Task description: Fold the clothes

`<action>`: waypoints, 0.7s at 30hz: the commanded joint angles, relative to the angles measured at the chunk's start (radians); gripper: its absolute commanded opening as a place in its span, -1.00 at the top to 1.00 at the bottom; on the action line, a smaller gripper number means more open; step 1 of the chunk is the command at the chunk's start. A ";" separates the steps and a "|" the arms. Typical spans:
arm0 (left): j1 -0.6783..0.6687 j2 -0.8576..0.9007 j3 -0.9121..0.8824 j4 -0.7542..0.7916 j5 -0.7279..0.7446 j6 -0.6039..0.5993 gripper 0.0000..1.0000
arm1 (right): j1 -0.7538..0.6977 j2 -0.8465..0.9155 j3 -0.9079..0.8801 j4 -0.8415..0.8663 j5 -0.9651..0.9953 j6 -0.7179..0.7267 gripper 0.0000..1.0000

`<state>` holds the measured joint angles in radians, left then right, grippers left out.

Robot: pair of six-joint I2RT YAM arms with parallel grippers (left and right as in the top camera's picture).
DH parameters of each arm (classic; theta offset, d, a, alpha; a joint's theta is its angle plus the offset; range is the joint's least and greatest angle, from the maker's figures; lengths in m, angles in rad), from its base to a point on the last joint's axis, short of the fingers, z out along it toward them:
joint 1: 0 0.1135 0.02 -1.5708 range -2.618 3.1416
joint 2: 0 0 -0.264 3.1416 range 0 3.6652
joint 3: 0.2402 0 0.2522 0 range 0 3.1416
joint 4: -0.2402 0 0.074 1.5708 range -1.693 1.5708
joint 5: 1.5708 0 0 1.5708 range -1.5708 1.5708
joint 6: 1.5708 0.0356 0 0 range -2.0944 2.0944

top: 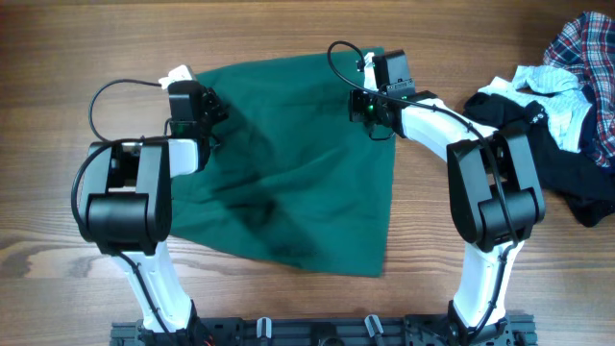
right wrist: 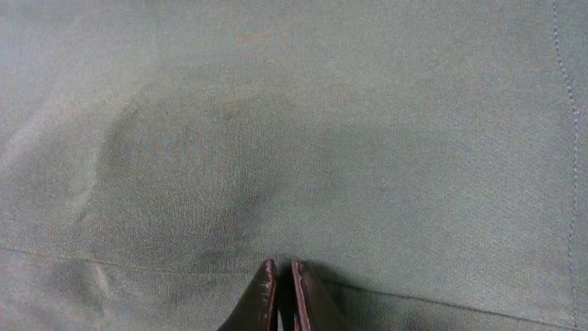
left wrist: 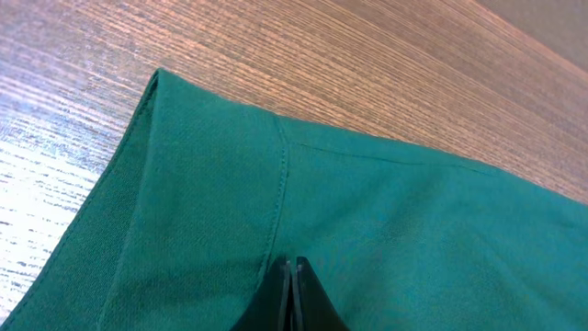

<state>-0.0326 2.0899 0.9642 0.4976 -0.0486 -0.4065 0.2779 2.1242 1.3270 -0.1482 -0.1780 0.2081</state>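
The cloth just short of the crosswise far edge of the green garment (top: 288, 163) (bare table (top: 288, 24) beyond) is pinched by pressed-together fingers of the left gripper (left wrist: 292, 290) and right gripper (right wrist: 283, 290).

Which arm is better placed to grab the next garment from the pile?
Right, probably: the pile lies beside the right arm, while the left gripper pinches the cloth near the far corner of the green garment.

A plain dark green garment (top: 298, 163) lies spread nearly flat in the middle of the wooden table (top: 58, 38), with a few soft wrinkles and a stitched seam near one far corner. Well apart at the right edge, a plaid shirt (top: 586, 48), a black garment (top: 567, 173) and a small white piece (top: 548, 82) lie crumpled together in a heap.
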 commanded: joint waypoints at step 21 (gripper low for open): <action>0.069 0.039 0.013 0.019 0.002 0.063 0.92 | -0.147 0.079 0.010 0.030 0.030 -0.006 0.87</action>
<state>0.0162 2.0960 0.9691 0.5117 -0.0250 -0.3702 0.1711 2.1509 1.3380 -0.1215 -0.1745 0.2295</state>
